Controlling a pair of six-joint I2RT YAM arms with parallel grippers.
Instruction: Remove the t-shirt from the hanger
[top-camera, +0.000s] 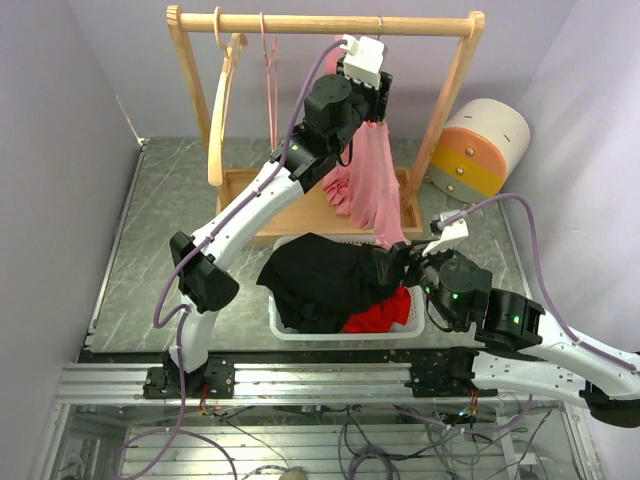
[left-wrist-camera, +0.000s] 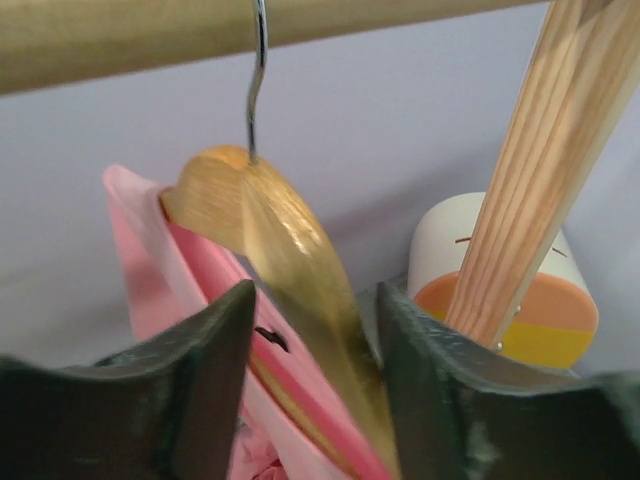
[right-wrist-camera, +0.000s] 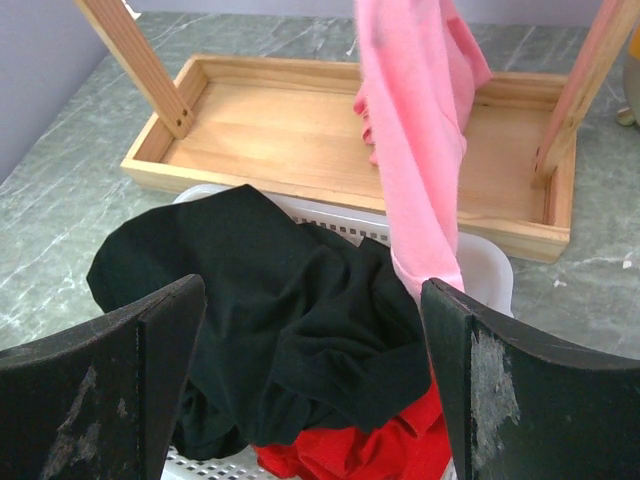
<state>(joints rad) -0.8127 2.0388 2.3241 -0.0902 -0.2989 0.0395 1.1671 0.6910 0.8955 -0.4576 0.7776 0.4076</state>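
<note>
**Right gripper** (right-wrist-camera: 312, 300): low, at the near right of the basket. Its fingers are spread wide with nothing between them, and it faces the laundry.

**Basket** (top-camera: 275, 315): white plastic, on the grey-green marbled table (top-camera: 170, 230), just in front of the rack. It holds a black garment (top-camera: 320, 280) heaped over the rim and a red garment (top-camera: 380, 315) at its near right corner.

**Rack base tray** (right-wrist-camera: 300, 120): pale wood, directly behind the basket, with slanted uprights rising from it.

**Pink t-shirt** (top-camera: 375, 190): hangs in a long narrow fall from the hanger at the right end of the rail. Its lower end reaches the basket's far rim.

**Left gripper** (left-wrist-camera: 315, 300): raised to the rail. Its jaws stand apart on either side of one arm of the wooden hanger (left-wrist-camera: 290, 240), and pink cloth shows in the gap on one side.

**Hanger hook** (left-wrist-camera: 257, 90): metal, looped over the rail (top-camera: 340, 22). The hanger's crown is bare wood.

**Second wooden hanger** (top-camera: 225, 100): bare, at the rail's left end.

**Round white, orange and yellow object** (top-camera: 485, 145): behind the rack's right upright.
</note>
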